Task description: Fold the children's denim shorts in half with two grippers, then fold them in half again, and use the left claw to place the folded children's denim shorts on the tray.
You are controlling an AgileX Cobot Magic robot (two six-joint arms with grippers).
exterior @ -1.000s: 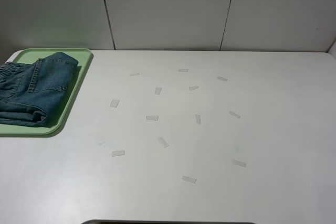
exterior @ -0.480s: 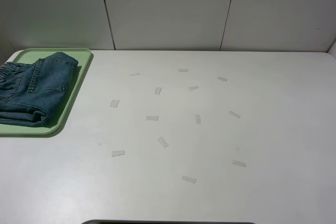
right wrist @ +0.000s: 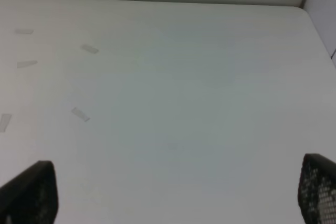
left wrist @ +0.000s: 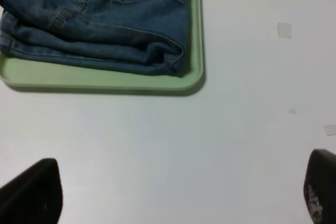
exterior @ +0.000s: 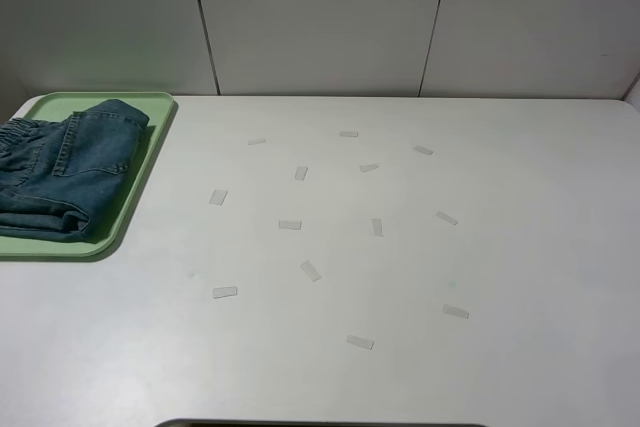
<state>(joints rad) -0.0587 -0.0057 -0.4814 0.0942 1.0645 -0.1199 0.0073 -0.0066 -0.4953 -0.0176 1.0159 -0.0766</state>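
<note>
**Folded shorts lie on the tray, both pincers spread and empty**

The small blue-green washed denim shorts [exterior: 62, 169] are seen folded into a compact bundle and laid on the pale green rectangular plastic tray [exterior: 140, 183] with rounded corners and a low raised rim. The tray is set at the far left of the white table [exterior: 400, 267], close to the grey panelled wall [exterior: 320, 17]. In the high view a stitched patch pocket is turned upward and the gathered waistband is cut off by the picture's left edge. In the left wrist view the stacked folded layers are shown lying just inside the tray's rim (a bare strip of green is left along one long side).

The black two-finger left gripper [left wrist: 178, 195] is held above bare tabletop, apart from the tray; its jaws are spread wide, nothing is held between them, and only the fingertips [left wrist: 34, 192] are visible at the picture's corners. The black right gripper [right wrist: 173, 190] is likewise spread wide and empty, over the table well away from the tray.

Small pale rectangular tape markers [exterior: 310, 270] are scattered across the middle of the table. Neither arm is caught in the high view.
</note>
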